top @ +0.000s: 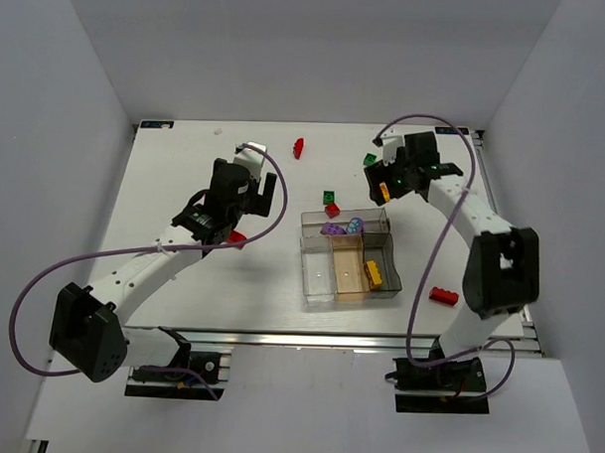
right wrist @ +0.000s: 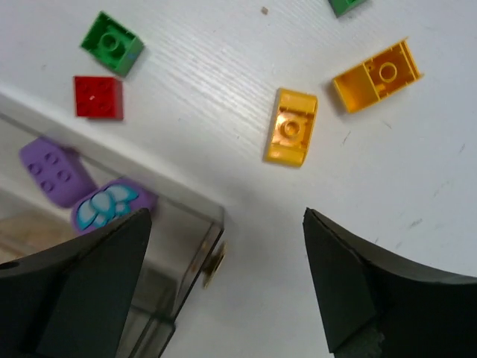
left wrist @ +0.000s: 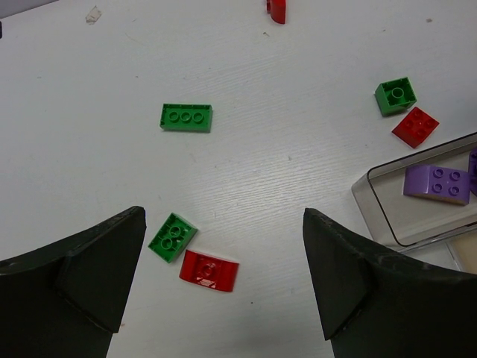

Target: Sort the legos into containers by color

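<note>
Clear tray holds two lilac pieces and one yellow brick; red bricks, green bricks and yellow bricks lie unsorted on table; left gripper and right gripper gape empty.

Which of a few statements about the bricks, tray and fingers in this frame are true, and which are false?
1. Two lilac pieces lie in the tray's wide compartment. True.
2. Every narrow compartment is empty. False: a yellow brick lies in one.
3. The right fingers are shut on a yellow piece. False: they are open and empty; two yellow-orange pieces lie on the table ahead.
4. A red square brick lies next to a green square brick outside the tray. True.
5. The left fingers grip a red piece. False: they are open; a red rounded piece lies on the table between them.
</note>
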{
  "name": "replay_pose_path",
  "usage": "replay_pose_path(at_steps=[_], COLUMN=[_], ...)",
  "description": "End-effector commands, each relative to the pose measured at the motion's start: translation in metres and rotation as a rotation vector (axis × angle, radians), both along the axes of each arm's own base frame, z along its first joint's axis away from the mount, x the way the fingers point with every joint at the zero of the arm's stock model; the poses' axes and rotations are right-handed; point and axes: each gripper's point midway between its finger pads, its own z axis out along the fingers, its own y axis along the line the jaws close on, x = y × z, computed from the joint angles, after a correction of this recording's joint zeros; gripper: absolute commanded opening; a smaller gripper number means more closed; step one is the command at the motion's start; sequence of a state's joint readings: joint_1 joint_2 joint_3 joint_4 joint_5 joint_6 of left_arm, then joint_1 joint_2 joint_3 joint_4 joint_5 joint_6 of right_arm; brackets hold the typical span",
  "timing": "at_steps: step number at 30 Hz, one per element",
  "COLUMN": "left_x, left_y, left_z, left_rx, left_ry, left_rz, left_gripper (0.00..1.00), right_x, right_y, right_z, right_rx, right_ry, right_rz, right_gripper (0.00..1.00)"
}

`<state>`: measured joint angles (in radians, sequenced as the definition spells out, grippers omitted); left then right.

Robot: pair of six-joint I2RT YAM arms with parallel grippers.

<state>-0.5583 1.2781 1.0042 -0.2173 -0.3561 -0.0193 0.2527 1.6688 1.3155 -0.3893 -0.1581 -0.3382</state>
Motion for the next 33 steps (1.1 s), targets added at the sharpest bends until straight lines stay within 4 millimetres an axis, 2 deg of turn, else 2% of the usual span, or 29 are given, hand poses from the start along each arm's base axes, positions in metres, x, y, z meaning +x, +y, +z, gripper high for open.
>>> replay_pose_path(at_steps=[1,3,5,10,15,16,18,20,22,26,28,31,33], left_x=[-0.001,-0.001,-0.001,0.000,-0.001,-0.001,-0.001,-0.001,-0.001,-0.001,-0.001,-0.001,-0.001], left_y=[0.002,0.002,0.004,0.004,0.004,0.004,0.003,0.003,0.003,0.004,0.004,0.003,0.004], left_z=[0.013,0.011,0.011,0.010,0.012,0.012,0.013,0.014,0.015,0.015,0.015,0.014,0.014], left_rx=[-0.005,0.000,0.008,0.012,0.007,0.008,0.005,0.002,0.002,0.001,0.001,0.002,0.003], left_ry=[-0.028,-0.024,-0.024,-0.024,-0.028,-0.026,-0.029,-0.033,-0.033,-0.036,-0.034,-0.033,-0.033], left_rz=[0.002,0.004,0.011,0.011,0.007,0.007,0.006,0.003,0.004,0.006,0.004,0.004,0.006], left_gripper=[0.96,0.96,0.96,0.96,0.96,0.96,0.96,0.96,0.96,0.96,0.96,0.96,0.96], right_x=[0.020,0.039,0.046,0.067,0.084,0.089,0.091,0.097,0.096,0.097,0.095,0.091,0.088], right_y=[0.004,0.004,0.005,-0.002,-0.015,-0.016,-0.017,-0.013,-0.013,-0.017,-0.014,-0.020,-0.021], right_z=[-0.021,-0.030,-0.036,-0.058,-0.080,-0.079,-0.090,-0.088,-0.097,-0.101,-0.101,-0.104,-0.105], right_rx=[0.031,0.019,0.007,-0.040,-0.114,-0.114,-0.122,-0.104,-0.105,-0.098,-0.071,-0.053,-0.044], right_ry=[0.089,0.098,0.112,0.118,0.107,0.097,0.124,0.127,0.156,0.169,0.184,0.208,0.220], right_rz=[-0.104,-0.127,-0.135,-0.177,-0.217,-0.221,-0.220,-0.216,-0.217,-0.229,-0.215,-0.222,-0.216], right_gripper=[0.89,0.89,0.88,0.75,0.74,0.74,0.74,0.72,0.69,0.52,0.50,0.43,0.32])
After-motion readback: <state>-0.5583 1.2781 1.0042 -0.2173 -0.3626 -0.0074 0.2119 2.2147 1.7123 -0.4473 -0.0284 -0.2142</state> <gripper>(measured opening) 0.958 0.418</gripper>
